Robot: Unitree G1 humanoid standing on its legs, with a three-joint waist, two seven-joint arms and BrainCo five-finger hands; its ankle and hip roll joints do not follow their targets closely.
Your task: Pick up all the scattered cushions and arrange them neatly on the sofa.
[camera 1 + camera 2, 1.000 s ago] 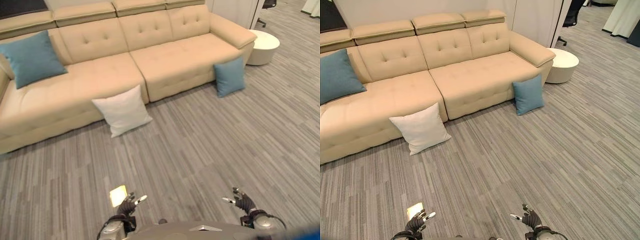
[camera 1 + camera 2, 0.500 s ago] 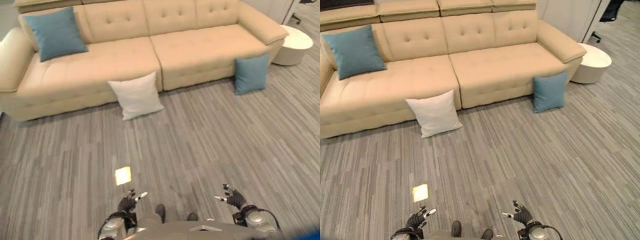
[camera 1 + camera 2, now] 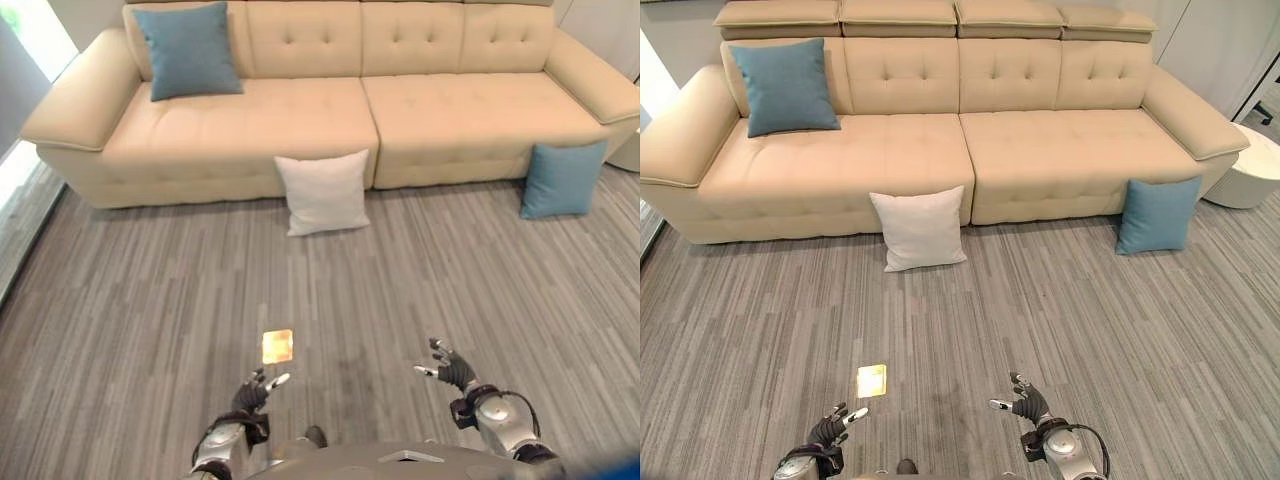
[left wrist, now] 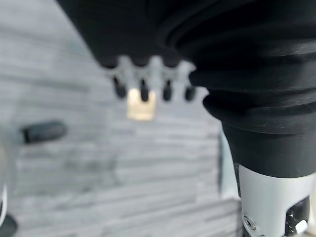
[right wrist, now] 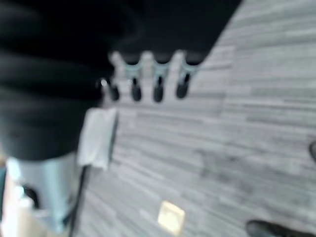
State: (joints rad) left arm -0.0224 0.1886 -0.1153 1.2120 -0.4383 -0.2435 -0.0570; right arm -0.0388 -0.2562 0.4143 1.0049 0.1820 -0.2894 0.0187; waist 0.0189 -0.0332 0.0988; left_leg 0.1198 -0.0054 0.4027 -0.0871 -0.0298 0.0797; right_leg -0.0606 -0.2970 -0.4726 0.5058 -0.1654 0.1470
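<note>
A beige sofa [image 3: 940, 150] stands along the far side of the grey wood-grain floor [image 3: 1090, 330]. One teal cushion [image 3: 785, 85] leans against the backrest at the sofa's left end. A white cushion [image 3: 920, 228] stands on the floor, propped against the sofa's front at the seam between its two seats. A second teal cushion [image 3: 1155, 215] leans on the sofa's front near its right end, with a white round table [image 3: 1255, 170] just beyond. The left hand [image 3: 252, 393] and right hand [image 3: 447, 367] hover high over the floor, fingers loosely spread, holding nothing.
</note>
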